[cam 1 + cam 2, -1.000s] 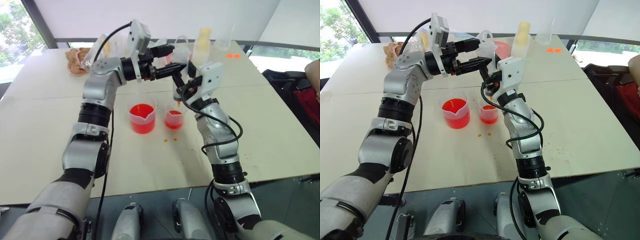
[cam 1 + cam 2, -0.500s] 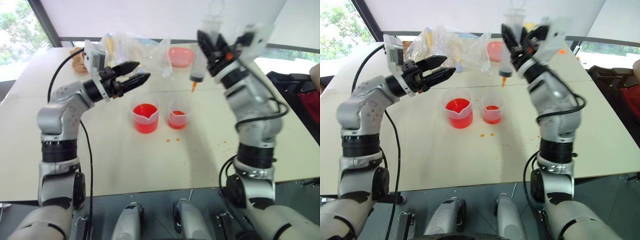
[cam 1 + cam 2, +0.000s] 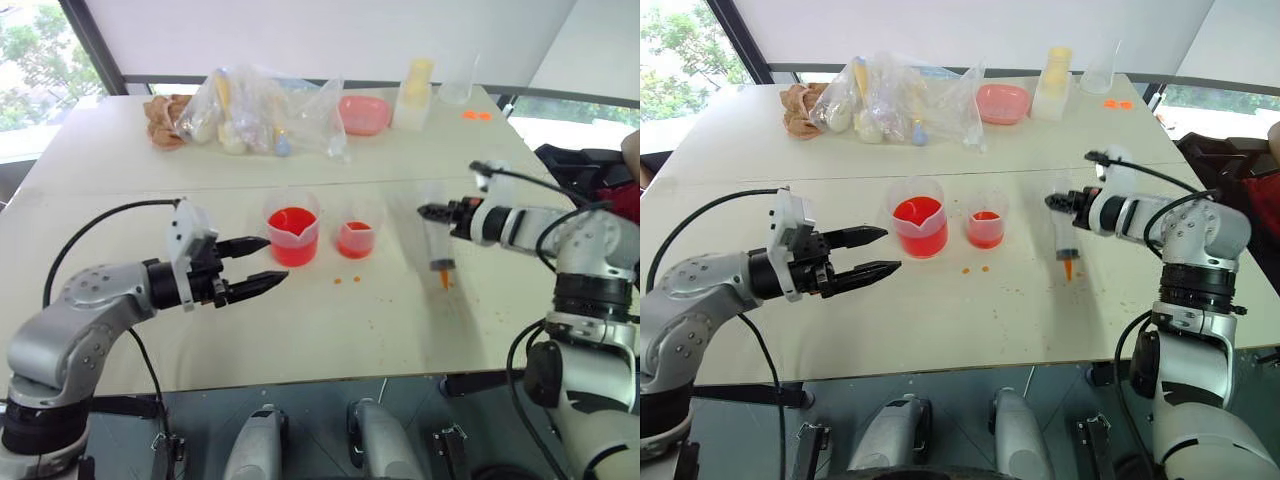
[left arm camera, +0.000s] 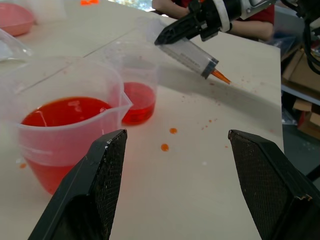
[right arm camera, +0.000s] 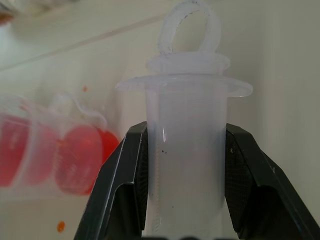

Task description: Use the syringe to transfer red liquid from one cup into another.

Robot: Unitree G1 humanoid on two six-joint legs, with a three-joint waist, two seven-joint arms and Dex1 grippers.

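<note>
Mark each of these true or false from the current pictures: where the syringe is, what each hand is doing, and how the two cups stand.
1. The right hand is shut on the syringe. True.
2. The syringe tip is dipped in the smaller cup. False: the syringe is off to the cups' right, its orange tip over bare table.
3. The left hand is open and holds nothing. True.
4. The larger beaker lies tipped on its side. False: it stands upright with red liquid inside.
5. The smaller cup stands to the beaker's right, holding some red liquid. True.
6. The left hand grips the beaker. False: its fingers sit beside the beaker, apart from it.
</note>
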